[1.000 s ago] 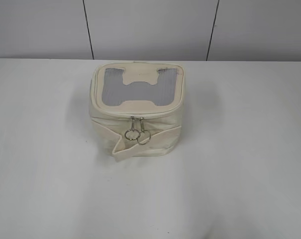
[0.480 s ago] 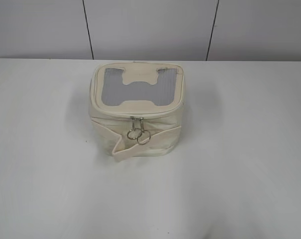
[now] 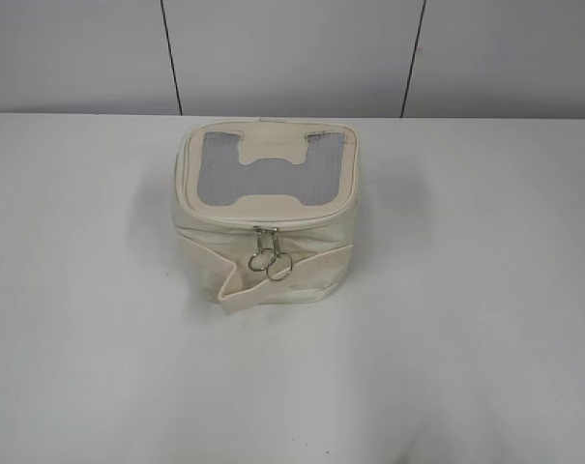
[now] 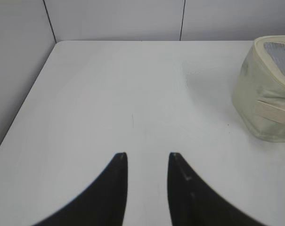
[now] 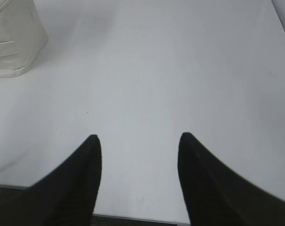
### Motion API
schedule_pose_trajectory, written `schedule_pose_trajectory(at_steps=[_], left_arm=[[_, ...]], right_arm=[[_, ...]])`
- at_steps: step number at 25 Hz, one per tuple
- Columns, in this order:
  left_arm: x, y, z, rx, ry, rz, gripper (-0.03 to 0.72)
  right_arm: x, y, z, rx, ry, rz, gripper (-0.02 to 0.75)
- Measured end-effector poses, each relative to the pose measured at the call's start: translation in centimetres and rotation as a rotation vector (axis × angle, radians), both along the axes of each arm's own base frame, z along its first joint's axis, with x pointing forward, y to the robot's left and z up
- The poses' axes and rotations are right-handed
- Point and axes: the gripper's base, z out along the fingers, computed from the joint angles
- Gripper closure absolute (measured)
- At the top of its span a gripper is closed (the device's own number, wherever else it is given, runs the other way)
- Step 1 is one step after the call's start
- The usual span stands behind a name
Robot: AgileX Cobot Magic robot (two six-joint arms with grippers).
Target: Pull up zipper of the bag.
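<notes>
Bag (image 3: 265, 217) zipped, both grippers' jaws apart, well clear.

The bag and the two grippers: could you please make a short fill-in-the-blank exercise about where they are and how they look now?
1. The two ring pulls of the zipper hang on the side of the bag that faces the ____.
2. The lid's window is made of grey ____.
3. Neither the left gripper nor the right gripper touches the bag; both have their jaws ____.
4. The bag stands on a ____ table.

Missing words: camera; mesh; open; white
</notes>
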Motion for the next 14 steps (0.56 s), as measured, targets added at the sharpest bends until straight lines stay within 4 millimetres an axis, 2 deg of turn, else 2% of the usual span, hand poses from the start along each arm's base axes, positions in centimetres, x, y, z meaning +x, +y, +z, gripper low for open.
schedule_pose_trajectory(at_steps=[14], left_arm=[[0.0,0.0,0.0,0.0,0.0,0.0,0.456]], right_arm=[[0.0,0.0,0.0,0.0,0.0,0.0,0.325]])
